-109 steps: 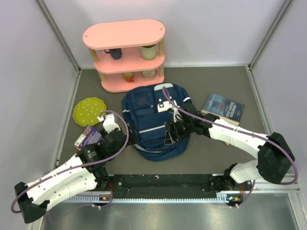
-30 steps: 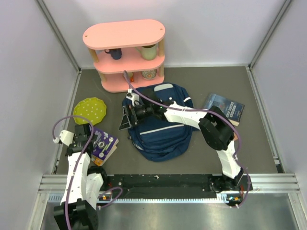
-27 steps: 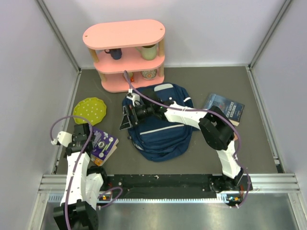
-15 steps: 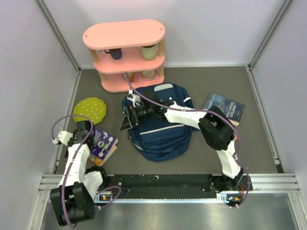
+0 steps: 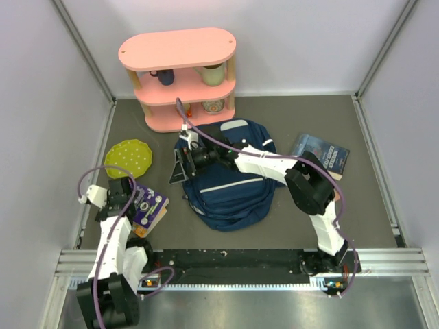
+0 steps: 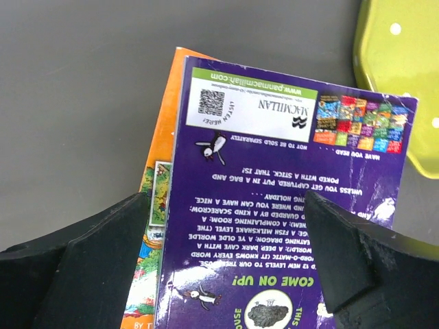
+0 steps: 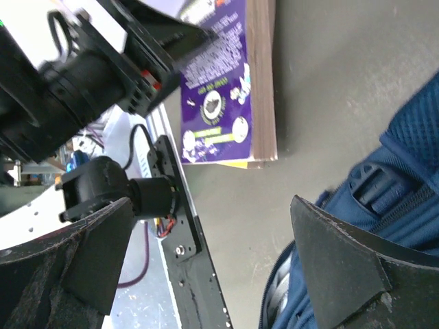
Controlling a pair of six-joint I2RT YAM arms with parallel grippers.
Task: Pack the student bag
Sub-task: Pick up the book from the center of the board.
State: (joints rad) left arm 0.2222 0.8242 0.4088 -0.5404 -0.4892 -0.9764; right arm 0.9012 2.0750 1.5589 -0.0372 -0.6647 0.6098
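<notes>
The navy student bag (image 5: 233, 185) lies flat in the middle of the mat; its zip edge and a buckle show in the right wrist view (image 7: 405, 185). My right gripper (image 5: 178, 171) hangs open just off the bag's left edge, with only mat between its fingers (image 7: 212, 274). A purple paperback (image 5: 148, 205) lies on an orange book (image 6: 161, 185) at the left. My left gripper (image 5: 132, 199) hovers open above the purple paperback (image 6: 274, 205), one finger over it (image 6: 226, 274) and the other by its edge, holding nothing.
A pink shelf (image 5: 180, 75) with cups stands behind the bag. A green dotted plate (image 5: 128, 157) lies beyond the paperback, its rim also visible (image 6: 405, 75). A dark blue book (image 5: 319, 155) rests right of the bag. The black base rail (image 7: 180, 253) runs along the near edge.
Since the oldest frame the right arm has swung from the bag's front to its left edge and the left arm has folded back. Over the last second both arms shifted slightly.
</notes>
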